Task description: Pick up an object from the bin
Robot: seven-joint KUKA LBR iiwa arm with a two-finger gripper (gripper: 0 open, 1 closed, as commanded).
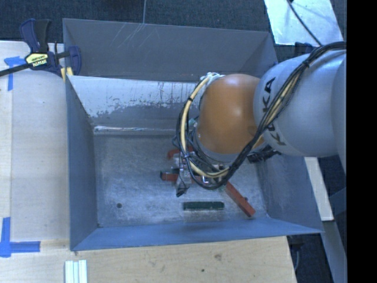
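Camera view, looking down into the grey bin [82, 175]: the arm comes in from the right, its orange cover [230, 114] and looped cables [189, 108] hanging over the middle of the floor. Below them the hand [183, 181] is low, close to the bin floor. Whether it is spread or pressed together cannot be told, since cover and cables hide much of it. Just beside it on the left lies a small reddish-brown piece [169, 174]; whether the two touch is unclear. A second reddish scrap [172, 154] lies a little further back. Near the front wall sits a dark green flat bar [203, 206], and to its right a red stick [240, 200] lies slantwise, its upper end under the arm. To pick well, I judge the hand should centre over the reddish-brown piece, straddle it, go down to the floor, close firmly and lift straight, leaving bar and stick alone.
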